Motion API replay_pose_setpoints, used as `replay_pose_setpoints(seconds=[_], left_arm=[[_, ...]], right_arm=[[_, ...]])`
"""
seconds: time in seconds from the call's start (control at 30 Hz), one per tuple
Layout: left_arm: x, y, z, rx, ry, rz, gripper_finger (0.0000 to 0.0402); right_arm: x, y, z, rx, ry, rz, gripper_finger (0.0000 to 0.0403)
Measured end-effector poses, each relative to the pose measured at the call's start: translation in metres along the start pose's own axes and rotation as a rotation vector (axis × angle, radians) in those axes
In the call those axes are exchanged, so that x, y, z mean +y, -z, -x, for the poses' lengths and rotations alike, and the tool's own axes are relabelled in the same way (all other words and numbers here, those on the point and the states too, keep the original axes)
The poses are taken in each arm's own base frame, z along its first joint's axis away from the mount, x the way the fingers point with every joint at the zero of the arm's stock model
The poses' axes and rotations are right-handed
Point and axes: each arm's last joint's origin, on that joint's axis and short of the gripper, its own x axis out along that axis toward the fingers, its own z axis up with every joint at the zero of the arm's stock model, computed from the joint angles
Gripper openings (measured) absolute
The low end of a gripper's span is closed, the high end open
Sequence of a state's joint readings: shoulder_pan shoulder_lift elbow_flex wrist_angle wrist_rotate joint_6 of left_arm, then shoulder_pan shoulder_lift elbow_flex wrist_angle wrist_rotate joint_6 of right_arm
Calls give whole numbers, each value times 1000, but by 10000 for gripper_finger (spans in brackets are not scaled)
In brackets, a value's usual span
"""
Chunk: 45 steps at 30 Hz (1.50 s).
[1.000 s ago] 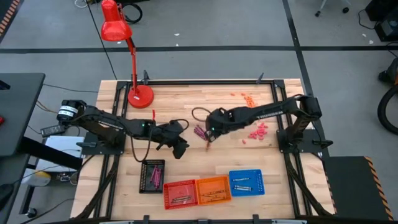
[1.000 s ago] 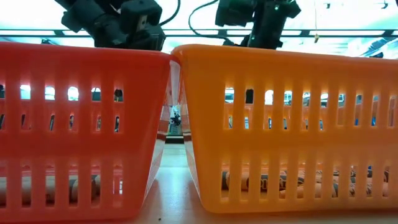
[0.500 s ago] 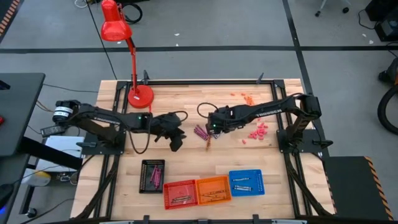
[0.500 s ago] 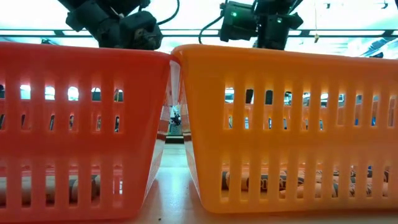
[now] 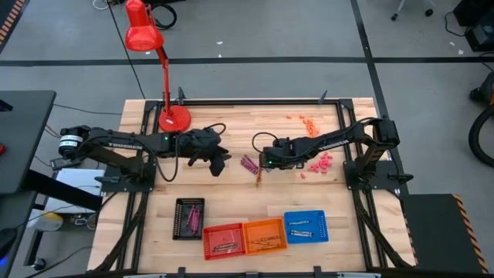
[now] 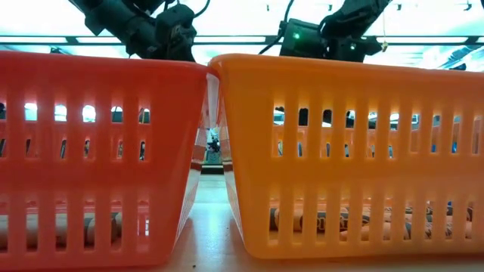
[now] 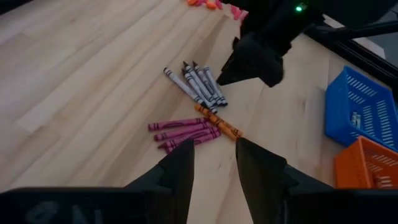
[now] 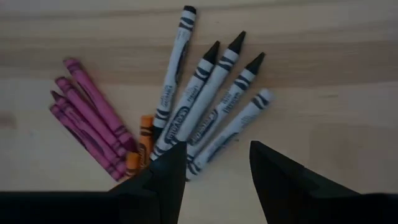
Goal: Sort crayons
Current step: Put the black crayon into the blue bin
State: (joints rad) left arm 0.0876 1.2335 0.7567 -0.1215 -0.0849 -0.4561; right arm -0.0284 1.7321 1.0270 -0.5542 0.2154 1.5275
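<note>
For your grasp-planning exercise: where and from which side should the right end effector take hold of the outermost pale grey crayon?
Grip the outermost pale crayon across its wrapped middle, coming straight down. It lies flat, with bare table on its outer side, so one finger of the open right end effector fits there; the other must wedge beside its close neighbour.

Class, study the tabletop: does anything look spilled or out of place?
Yes. Small red-pink bits and orange bits lie scattered loose on the table near the right arm. The unsorted crayons lie in a fanned heap, not in a basket.
</note>
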Motion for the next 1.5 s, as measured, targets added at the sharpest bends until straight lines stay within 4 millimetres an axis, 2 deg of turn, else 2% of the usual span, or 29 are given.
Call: replay_pose_setpoints(seconds=[0.2, 0.4, 0.57, 0.83, 1.07, 1.23, 1.5], left_arm=[[0, -1, 0, -11, 5, 2, 130], [-5, -10, 1, -100, 53, 23, 130], [-9, -16, 2, -169, 88, 30, 130], [-9, -18, 2, -184, 95, 31, 130], [-9, -17, 2, -183, 94, 30, 130], [-9, -17, 2, -183, 94, 24, 130], [-9, -17, 0, -181, 85, -22, 130]], right_arm=[[-6, 2, -4, -8, 8, -38, 179], [-11, 2, -8, -30, 30, -24, 179], [-11, 0, -8, -70, 31, -15, 179], [-10, 0, -8, -82, 27, 9, 179], [7, 0, 5, -84, -28, 152, 177], [9, -4, 6, -69, -23, 228, 173], [7, -11, 4, 49, -31, 546, 168]])
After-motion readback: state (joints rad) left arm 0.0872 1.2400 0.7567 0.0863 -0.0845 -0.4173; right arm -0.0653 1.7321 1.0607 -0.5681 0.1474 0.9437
